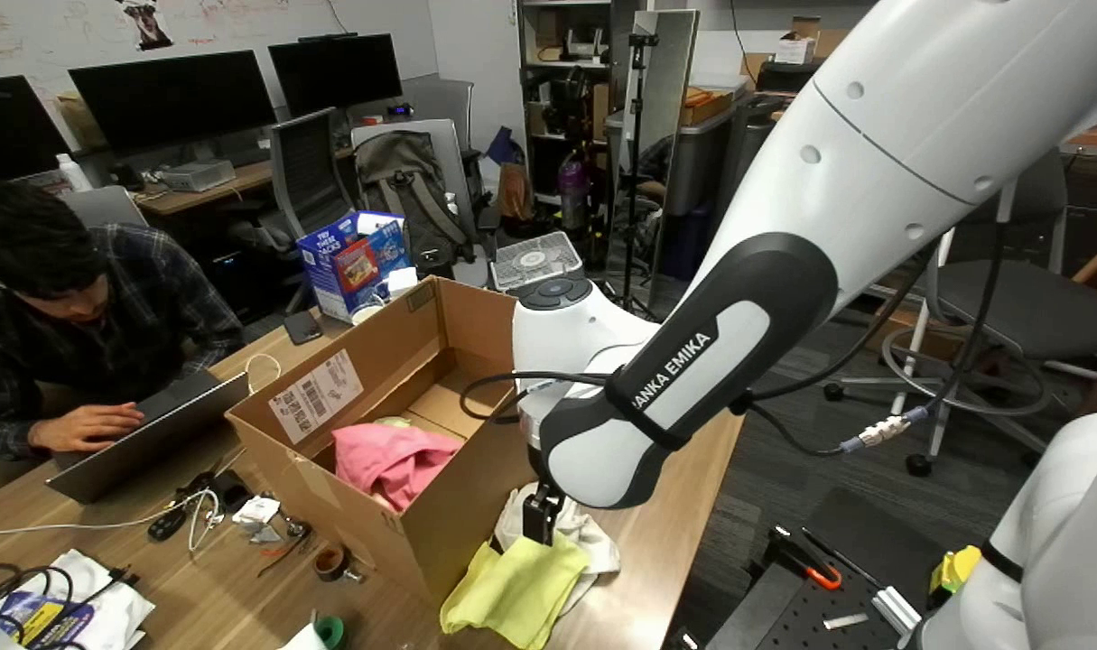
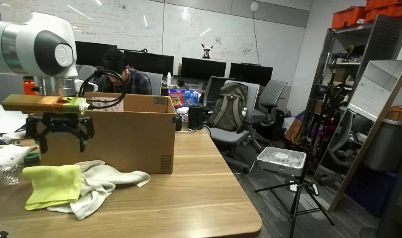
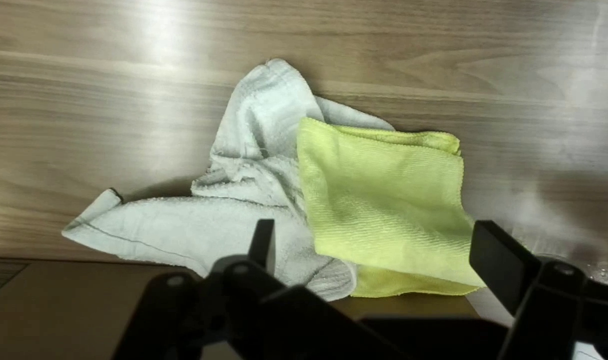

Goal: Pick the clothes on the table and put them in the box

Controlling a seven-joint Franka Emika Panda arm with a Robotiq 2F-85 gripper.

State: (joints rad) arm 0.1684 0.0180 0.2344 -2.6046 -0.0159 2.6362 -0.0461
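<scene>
Below your gripper, its jaws spread wide and empty, the yellow cloth overlaps the white cloth on the table, both yet to be picked. Beside your gripper stands the box, where the pink cloth already lies, so you look partway through, with at least these two left to put in.

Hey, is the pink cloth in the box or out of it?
In: an exterior view looks down into the open box, and the pink cloth lies bunched inside it.
</scene>
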